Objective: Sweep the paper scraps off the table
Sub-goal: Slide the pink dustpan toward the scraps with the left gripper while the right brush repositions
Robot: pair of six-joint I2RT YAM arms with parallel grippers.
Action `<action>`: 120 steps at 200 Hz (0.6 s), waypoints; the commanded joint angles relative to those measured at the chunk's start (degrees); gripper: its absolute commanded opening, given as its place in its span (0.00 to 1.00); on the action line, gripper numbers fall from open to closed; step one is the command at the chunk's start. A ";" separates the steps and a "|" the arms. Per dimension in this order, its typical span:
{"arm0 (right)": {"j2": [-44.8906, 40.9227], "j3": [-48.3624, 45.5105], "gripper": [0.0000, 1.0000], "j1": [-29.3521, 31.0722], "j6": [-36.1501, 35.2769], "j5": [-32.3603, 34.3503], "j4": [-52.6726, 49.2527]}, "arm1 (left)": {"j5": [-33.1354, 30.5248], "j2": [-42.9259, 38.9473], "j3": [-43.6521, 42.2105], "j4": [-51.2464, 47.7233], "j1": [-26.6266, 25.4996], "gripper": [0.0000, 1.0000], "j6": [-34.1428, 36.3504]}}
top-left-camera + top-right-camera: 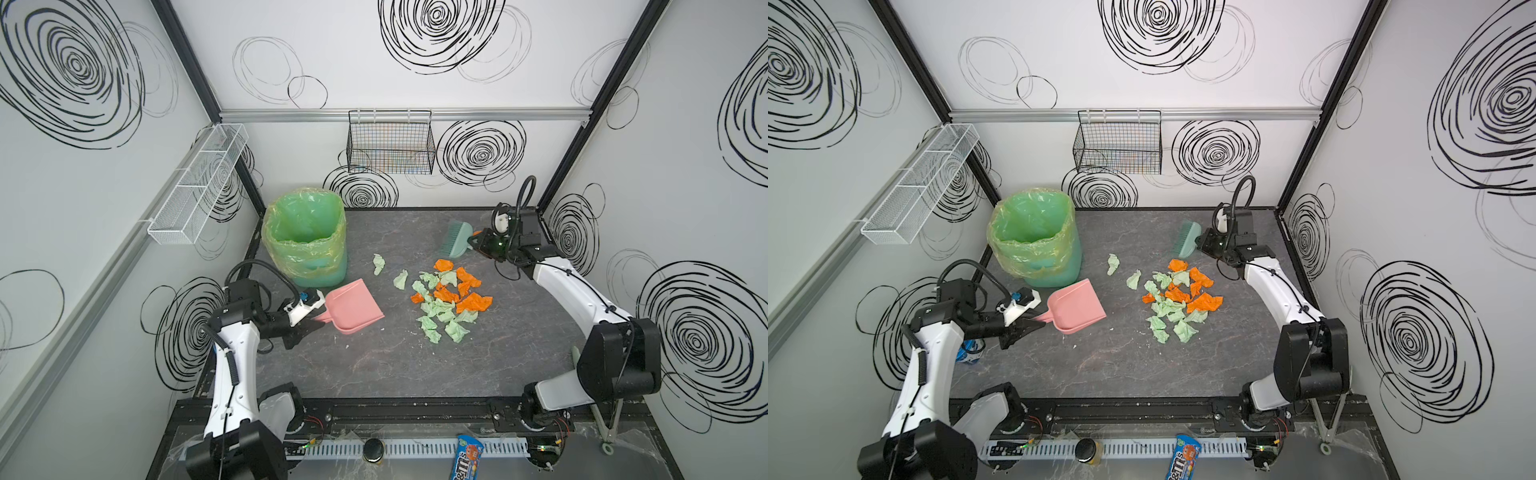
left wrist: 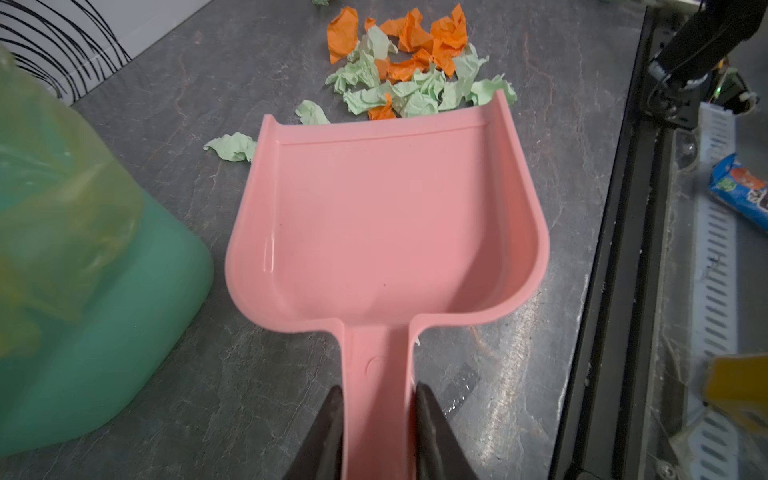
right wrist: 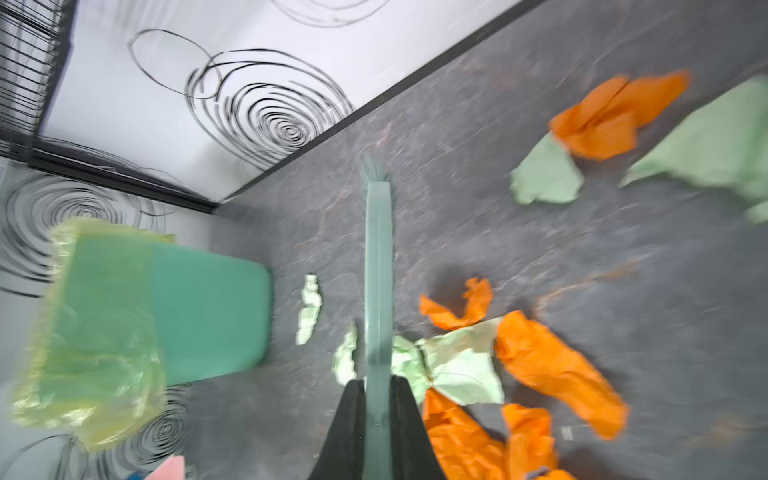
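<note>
Black fingers (image 2: 328,428) of the left pincer (image 2: 379,386) are clamped on the handle of the pink dustpan (image 2: 386,216). Its lip is held well above the bench (image 1: 374,365), open toward the paper scraps (image 1: 446,297) heaped mid-bench at 3 o'clock from it. The right pincer (image 1: 473,242), arm stretched far, grips the green brush (image 1: 455,237) at 12 o'clock of the heap. Best to set the bristles behind the heap and pull toward 9 o'clock in short strokes with the lip pressed down. Two strays at 10 o'clock need gathering too.
</note>
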 commanded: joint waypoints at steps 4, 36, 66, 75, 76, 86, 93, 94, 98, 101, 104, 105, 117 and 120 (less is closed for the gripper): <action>0.52 8.44 0.00 -0.16 -15.40 21.97 -13.80 | -9.76 -0.83 -3.25 11.60 -9.23 0.00 -10.30; 2.20 12.69 0.00 0.07 -20.74 36.71 -19.51 | -17.20 2.38 -4.52 18.41 -20.74 0.00 -17.43; 3.53 10.62 0.00 1.70 -21.39 45.26 -23.71 | -20.12 8.11 -3.55 22.83 -27.22 0.00 -21.99; 4.15 9.51 0.00 2.36 -20.65 47.69 -25.39 | -21.46 9.77 -3.24 24.73 -28.72 0.00 -23.18; 4.24 9.40 0.00 2.41 -20.58 48.03 -25.53 | -21.58 9.94 -3.21 24.92 -28.88 0.00 -23.31; 5.09 8.31 0.00 3.16 -19.71 50.23 -27.78 | -23.04 11.68 -2.81 26.71 -30.26 0.00 -24.15; 5.86 7.72 0.00 3.93 -18.29 51.60 -29.71 | -24.04 12.85 -2.59 28.06 -31.22 0.00 -24.58; 5.97 7.66 0.00 4.03 -17.95 51.87 -30.02 | -24.11 13.06 -2.53 28.25 -31.32 0.00 -24.66; 6.56 7.60 0.00 4.40 -16.59 52.74 -31.31 | -24.79 13.74 -2.33 28.79 -31.84 0.00 -24.86; 7.13 7.57 0.00 4.73 -15.61 53.37 -32.36 | -25.27 14.18 -2.16 29.23 -32.20 0.00 -24.96; 7.64 7.54 0.00 5.00 -14.55 53.84 -33.19 | -25.70 14.63 -2.06 29.48 -32.56 0.00 -25.06; 7.79 7.49 0.00 5.00 -14.37 54.17 -33.47 | -25.81 14.83 -2.00 29.72 -32.56 0.00 -25.08; 8.88 6.19 0.00 6.71 -13.22 54.96 -34.93 | -27.18 17.03 -1.52 31.25 -33.68 0.00 -25.38; 9.00 5.85 0.00 7.20 -13.14 54.77 -35.01 | -27.49 17.59 -1.30 31.50 -33.98 0.00 -25.49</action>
